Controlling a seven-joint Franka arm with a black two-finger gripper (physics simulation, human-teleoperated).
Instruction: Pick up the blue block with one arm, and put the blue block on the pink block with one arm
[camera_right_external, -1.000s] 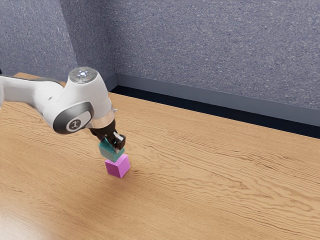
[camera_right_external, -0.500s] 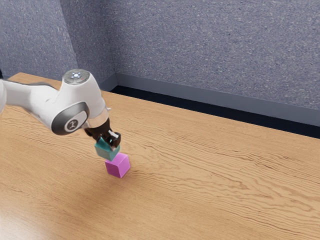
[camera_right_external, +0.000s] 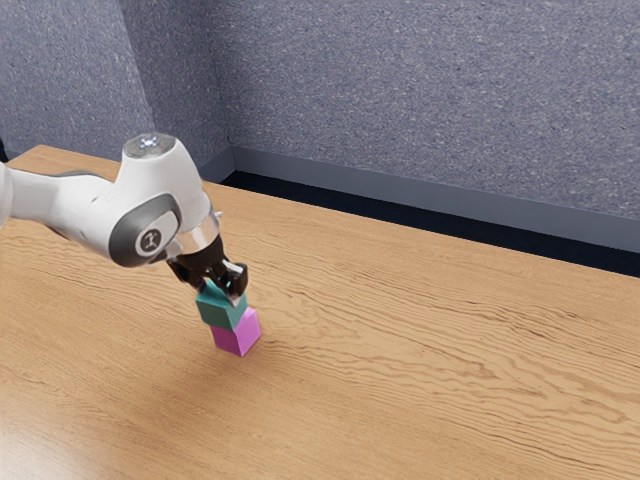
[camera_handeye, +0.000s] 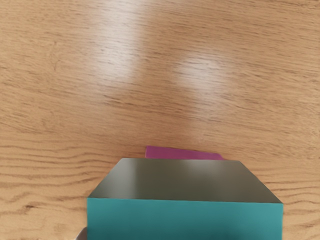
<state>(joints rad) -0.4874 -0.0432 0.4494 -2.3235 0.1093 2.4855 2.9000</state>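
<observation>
Blue block (camera_right_external: 221, 309) in gripper (camera_right_external: 224, 284), touching pink block (camera_right_external: 237, 335)

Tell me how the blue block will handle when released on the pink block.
Likely rigid: the blue block shows crisp flat faces in the pincer. Flat-sided, so it shouldn't roll. It looks offset over the pink block, so it might tip.

The teal-toned blue block (camera_right_external: 221, 308) sits level on the pink block (camera_right_external: 238, 337), offset toward the exterior view's left
</observation>
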